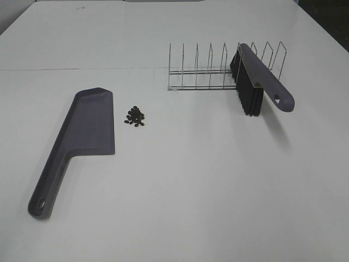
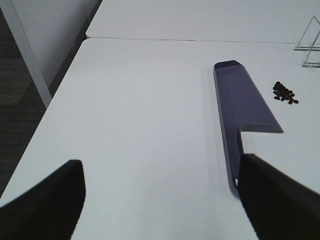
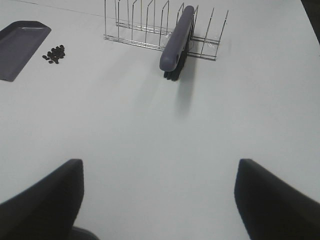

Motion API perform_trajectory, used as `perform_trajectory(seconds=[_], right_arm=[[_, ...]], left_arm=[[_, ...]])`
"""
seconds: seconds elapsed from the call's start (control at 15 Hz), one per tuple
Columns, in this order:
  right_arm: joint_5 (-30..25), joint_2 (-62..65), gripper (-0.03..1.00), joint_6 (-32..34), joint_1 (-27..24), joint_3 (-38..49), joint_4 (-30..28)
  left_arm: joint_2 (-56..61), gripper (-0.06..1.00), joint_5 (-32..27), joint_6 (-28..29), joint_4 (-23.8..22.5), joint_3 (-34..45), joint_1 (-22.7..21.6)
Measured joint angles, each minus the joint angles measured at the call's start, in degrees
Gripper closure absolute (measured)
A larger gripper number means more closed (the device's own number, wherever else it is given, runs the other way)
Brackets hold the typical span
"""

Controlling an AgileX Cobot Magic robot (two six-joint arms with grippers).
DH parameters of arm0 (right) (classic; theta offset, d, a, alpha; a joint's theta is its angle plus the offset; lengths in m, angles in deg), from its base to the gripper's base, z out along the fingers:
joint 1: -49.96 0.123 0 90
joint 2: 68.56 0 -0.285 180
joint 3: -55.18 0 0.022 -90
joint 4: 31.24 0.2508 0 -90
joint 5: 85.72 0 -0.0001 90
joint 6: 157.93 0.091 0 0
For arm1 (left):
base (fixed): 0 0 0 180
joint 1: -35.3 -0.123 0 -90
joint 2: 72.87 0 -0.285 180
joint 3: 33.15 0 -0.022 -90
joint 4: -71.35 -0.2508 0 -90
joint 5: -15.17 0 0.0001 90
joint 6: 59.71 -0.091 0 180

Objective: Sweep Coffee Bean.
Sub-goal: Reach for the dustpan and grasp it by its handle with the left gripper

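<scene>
A small heap of dark coffee beans (image 1: pixel 135 116) lies on the white table, just right of the grey-purple dustpan (image 1: pixel 82 136), which lies flat with its handle toward the near edge. The matching brush (image 1: pixel 256 82) rests in a wire rack (image 1: pixel 218 71), bristles down and handle pointing forward. Neither gripper shows in the high view. My left gripper (image 2: pixel 160 200) stands open above the near left of the table, the dustpan (image 2: pixel 245 105) and beans (image 2: pixel 285 92) ahead of it. Over the near right, my right gripper (image 3: pixel 160 200) is open, facing the brush (image 3: pixel 176 42) and the beans (image 3: pixel 54 54).
A seam (image 1: pixel 82 69) crosses the table behind the dustpan. The table's left edge (image 2: pixel 45 120) drops to dark floor, with a pale post (image 2: pixel 27 55) beside it. The wire rack (image 3: pixel 150 25) has several upright dividers.
</scene>
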Motion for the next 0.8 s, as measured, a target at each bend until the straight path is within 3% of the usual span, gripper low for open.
perform_trajectory(seconds=[0.8], right_arm=[[0.00, 0.00, 0.24, 0.00, 0.00, 0.00, 0.00]], left_arm=[[0.00, 0.16, 0.00, 0.00, 0.00, 0.00, 0.00]])
